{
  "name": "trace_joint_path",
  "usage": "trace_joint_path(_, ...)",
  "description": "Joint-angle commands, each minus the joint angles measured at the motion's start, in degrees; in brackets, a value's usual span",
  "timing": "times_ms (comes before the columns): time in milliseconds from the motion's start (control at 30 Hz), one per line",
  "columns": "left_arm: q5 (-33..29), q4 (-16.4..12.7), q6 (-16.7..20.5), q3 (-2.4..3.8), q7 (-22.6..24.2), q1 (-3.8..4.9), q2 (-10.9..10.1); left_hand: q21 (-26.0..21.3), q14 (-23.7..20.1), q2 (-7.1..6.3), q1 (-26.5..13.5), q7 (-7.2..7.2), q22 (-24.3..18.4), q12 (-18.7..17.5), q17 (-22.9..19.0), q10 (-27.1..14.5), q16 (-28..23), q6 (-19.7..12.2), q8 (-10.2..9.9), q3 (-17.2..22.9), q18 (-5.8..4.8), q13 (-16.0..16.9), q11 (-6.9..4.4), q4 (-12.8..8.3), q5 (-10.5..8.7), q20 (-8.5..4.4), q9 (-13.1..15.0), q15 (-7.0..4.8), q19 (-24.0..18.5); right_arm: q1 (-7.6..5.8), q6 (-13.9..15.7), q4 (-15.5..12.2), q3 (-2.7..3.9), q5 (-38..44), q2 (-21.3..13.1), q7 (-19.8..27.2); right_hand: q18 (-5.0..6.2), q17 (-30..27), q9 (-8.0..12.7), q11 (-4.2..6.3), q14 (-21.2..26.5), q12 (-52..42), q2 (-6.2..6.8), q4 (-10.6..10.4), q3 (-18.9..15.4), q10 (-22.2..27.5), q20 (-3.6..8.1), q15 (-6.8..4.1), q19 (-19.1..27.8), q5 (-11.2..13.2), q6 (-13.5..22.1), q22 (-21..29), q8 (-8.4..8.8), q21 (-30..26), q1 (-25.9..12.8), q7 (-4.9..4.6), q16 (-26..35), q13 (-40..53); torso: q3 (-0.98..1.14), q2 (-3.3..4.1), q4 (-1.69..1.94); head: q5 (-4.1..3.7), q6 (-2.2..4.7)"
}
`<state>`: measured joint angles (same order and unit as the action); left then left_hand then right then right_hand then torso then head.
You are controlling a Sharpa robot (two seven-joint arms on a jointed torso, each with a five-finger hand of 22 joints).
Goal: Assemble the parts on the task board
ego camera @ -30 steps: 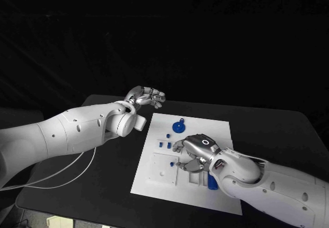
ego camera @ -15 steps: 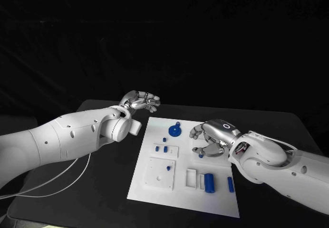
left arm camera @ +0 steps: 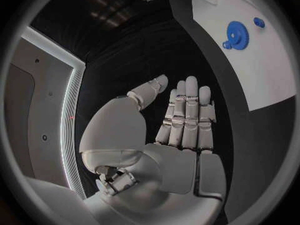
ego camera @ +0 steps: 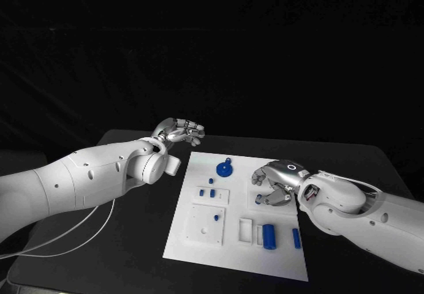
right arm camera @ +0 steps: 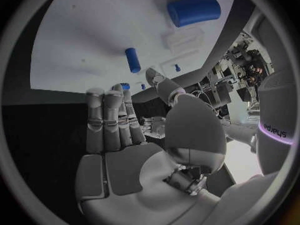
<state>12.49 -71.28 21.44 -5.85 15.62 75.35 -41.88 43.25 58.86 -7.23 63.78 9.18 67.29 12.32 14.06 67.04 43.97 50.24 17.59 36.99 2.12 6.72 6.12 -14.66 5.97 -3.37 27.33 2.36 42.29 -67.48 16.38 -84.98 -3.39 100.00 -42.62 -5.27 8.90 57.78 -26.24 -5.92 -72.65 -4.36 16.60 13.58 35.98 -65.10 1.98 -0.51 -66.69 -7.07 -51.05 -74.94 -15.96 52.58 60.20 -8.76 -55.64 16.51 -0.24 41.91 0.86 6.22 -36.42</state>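
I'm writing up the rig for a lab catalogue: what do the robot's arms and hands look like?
Both arms have smooth, rounded white shells with small dark holes. The left hand and the right hand are silver metal with segmented fingers and pale tips. A ring marking sits on the back of the right hand. A thin white cable trails from the left arm.

A lab: black table (ego camera: 353, 159) with white task board (ego camera: 274, 184)

White task board (ego camera: 281, 245); blue gear (ego camera: 226, 168), blue cylinder (ego camera: 268, 235), blue pegs (ego camera: 204, 192). Black counter (ego camera: 353, 160). Silver hands, white arms.
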Motion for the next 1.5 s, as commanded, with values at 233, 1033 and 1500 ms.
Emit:
trace_joint_path(233,-0.3,0.0,-0.3,0.03,0.4,0.08,0.1,-0.3,0.4,0.34,0.3,-0.02,0.1,-0.2,0.1,0.3,-0.3,-0.2,0.3,0.0,0.9,-0.1,0.07,-0.3,-0.01,0.05,0.1,-0.02,0.3,0.21,-3.0,1.6,-0.58,2.2,0.5,-0.5,6.1,-0.2,0.3,0.35,0.3,-0.3,0.18,-0.9,1.5,-0.9,-0.03,-0.41,0.1,1.5,-0.1,-1.1,-0.38,0.0,1.4,0.05,-0.6,-0.4,-0.13,-0.06,0.1,-0.13,-0.11)
trace_joint_path(1033,-0.3,0.3,-0.2,0.03,0.3,0.08,0.2,-0.3,0.5,0.54,0.3,-0.01,0.1,-0.2,0.3,0.3,-0.4,-0.2,0.3,0.0,0.88,-0.1,0.08,-0.1,-0.01,0.07,0.1,-0.01,0.4,0.96,-2.6,1.9,-1.16,2.4,1.2,-0.2,6.1,-0.7,-0.5,2.67,-1.3,-3.4,-1.38,-4.1,9.5,-7.4,0.26,-2.64,-1.6,4.3,-4.4,-1.2,-3.05,1.4,4.2,0.99,-1.6,0.6,-0.11,-0.04,0.11,0.07,-0.47)
trace_joint_path(1500,-0.3,0.6,-0.2,0.03,0.3,0.07,0.3,-0.3,0.5,0.61,0.3,-0.01,0.2,-0.2,0.3,0.3,-0.4,-0.2,0.3,0.0,0.88,-0.1,0.07,-0.1,0.0,0.06,0.0,-0.01,0.4,1.15,-1.9,1.4,-1.16,2.9,1.4,-0.8,6.1,-0.8,-1.8,4.33,-2.0,-5.6,-4.71,-2.1,12.8,-11.2,0.55,-4.23,-2.0,4.2,-8.3,-1.2,-5.23,2.4,5.6,2.71,-1.8,2.7,-0.1,-0.06,0.07,0.14,-0.66)
